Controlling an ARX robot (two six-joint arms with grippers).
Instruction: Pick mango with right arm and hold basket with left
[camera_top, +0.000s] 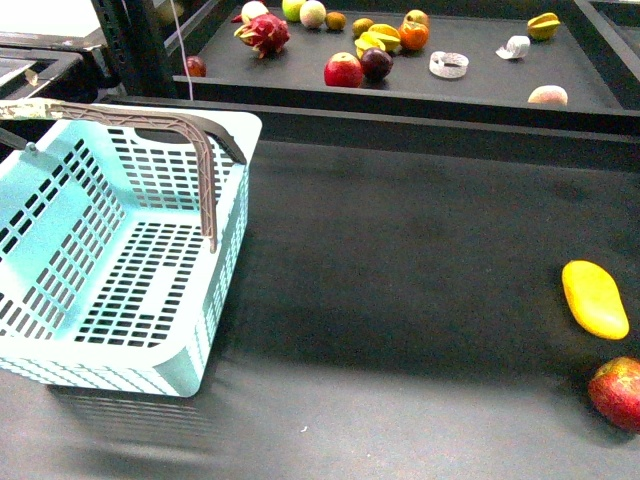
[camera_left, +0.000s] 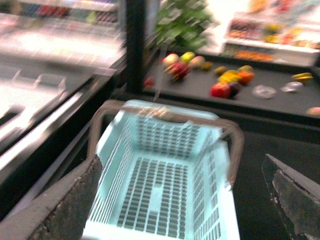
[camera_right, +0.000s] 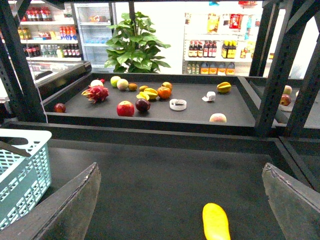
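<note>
The yellow mango (camera_top: 595, 298) lies on the dark table at the right, beside a red apple (camera_top: 618, 392). In the right wrist view the mango (camera_right: 215, 222) lies below and between the spread fingers of my open right gripper (camera_right: 182, 200), which holds nothing. The light-turquoise basket (camera_top: 60, 290) stands at the left with its grey-brown handle (camera_top: 190, 140) swung up over the far end. My open left gripper (camera_left: 185, 200) hovers just short of the basket (camera_left: 210, 175), its fingers wide apart and empty. Neither arm shows in the front view.
A raised shelf (camera_top: 480, 85) behind the table carries several fruits, among them a dragon fruit (camera_top: 264, 33), an apple (camera_top: 343, 71) and a star fruit (camera_top: 544, 25). Black rack posts (camera_right: 274, 75) stand at the sides. The left wrist view is blurred.
</note>
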